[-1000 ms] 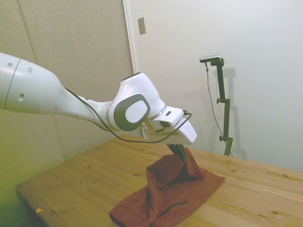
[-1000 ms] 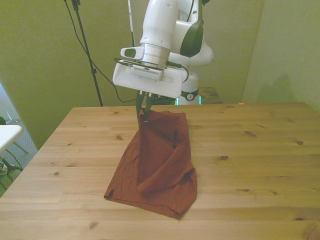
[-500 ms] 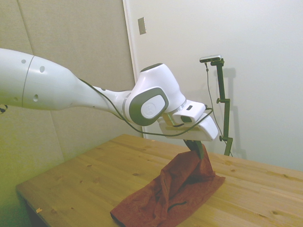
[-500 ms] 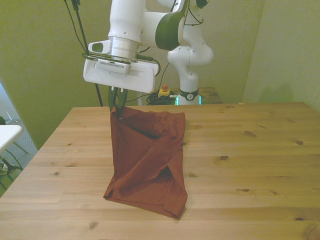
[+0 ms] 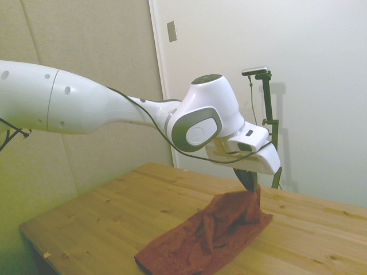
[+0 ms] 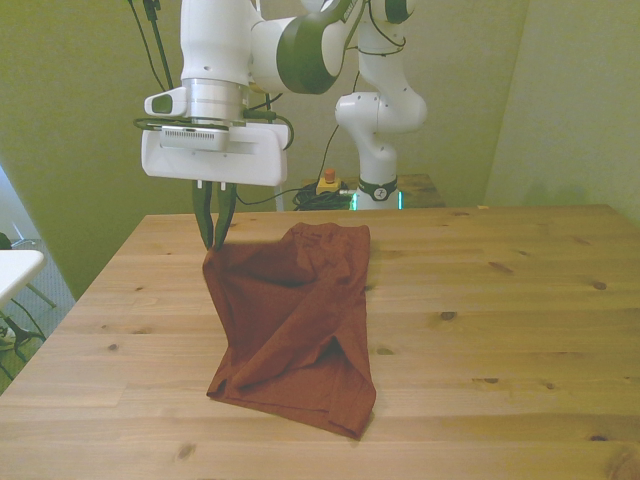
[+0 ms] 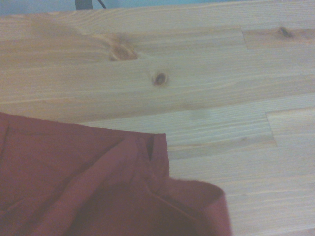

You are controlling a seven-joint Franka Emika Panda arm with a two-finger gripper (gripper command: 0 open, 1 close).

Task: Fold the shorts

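1 wooden table fills my screens. On it I see the shorts, rust-red, heaped toward the front view's left, lower edge flat on the wood, 1 corner lifted. Smallest, the gripper hangs above the table with its 2 fingers pinched on that raised corner.
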